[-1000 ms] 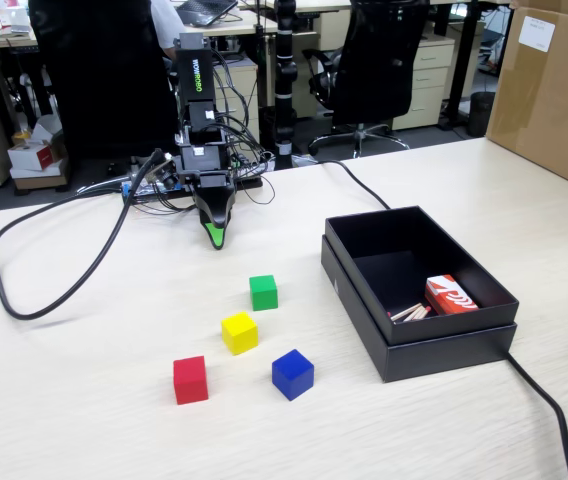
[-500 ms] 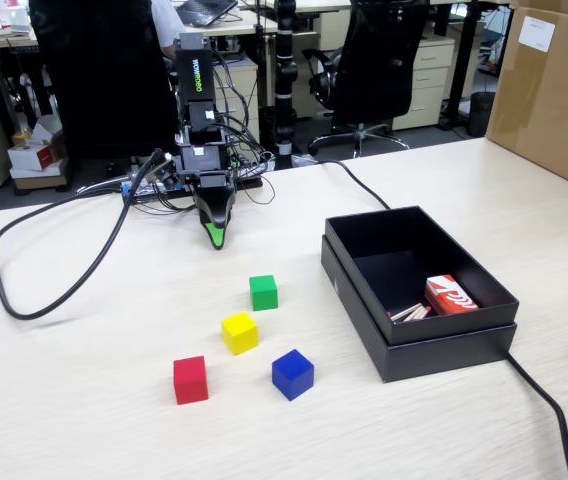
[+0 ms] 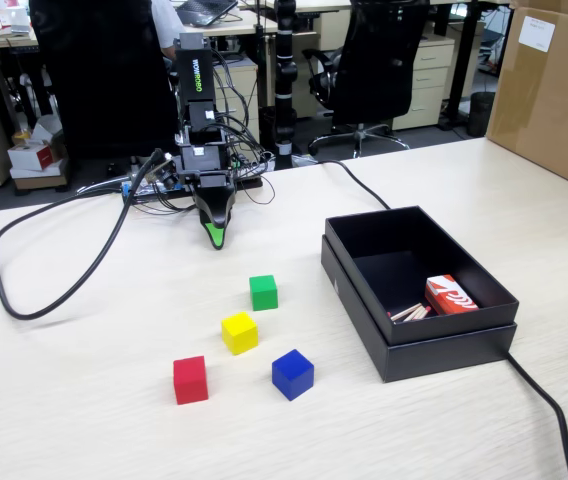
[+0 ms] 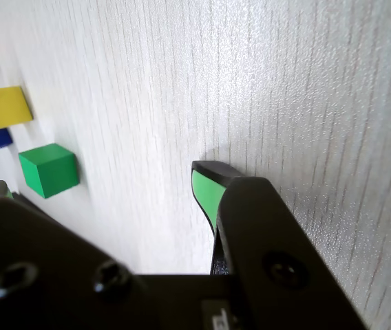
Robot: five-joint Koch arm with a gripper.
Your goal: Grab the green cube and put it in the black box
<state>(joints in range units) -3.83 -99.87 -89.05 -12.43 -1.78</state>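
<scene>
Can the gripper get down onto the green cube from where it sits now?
Probably yes: bare table lies between the gripper and the green cube, and the yellow cube sits apart on its far side.

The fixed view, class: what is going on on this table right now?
A small robot arm sits at the table's far side with its gripper pointing down at the tabletop, holding nothing; whether its jaws are open cannot be told. The green cube lies untouched on the table in front of it, next to a yellow cube, a red cube and a blue cube. The black box stands to the right, with a small red packet inside.
</scene>
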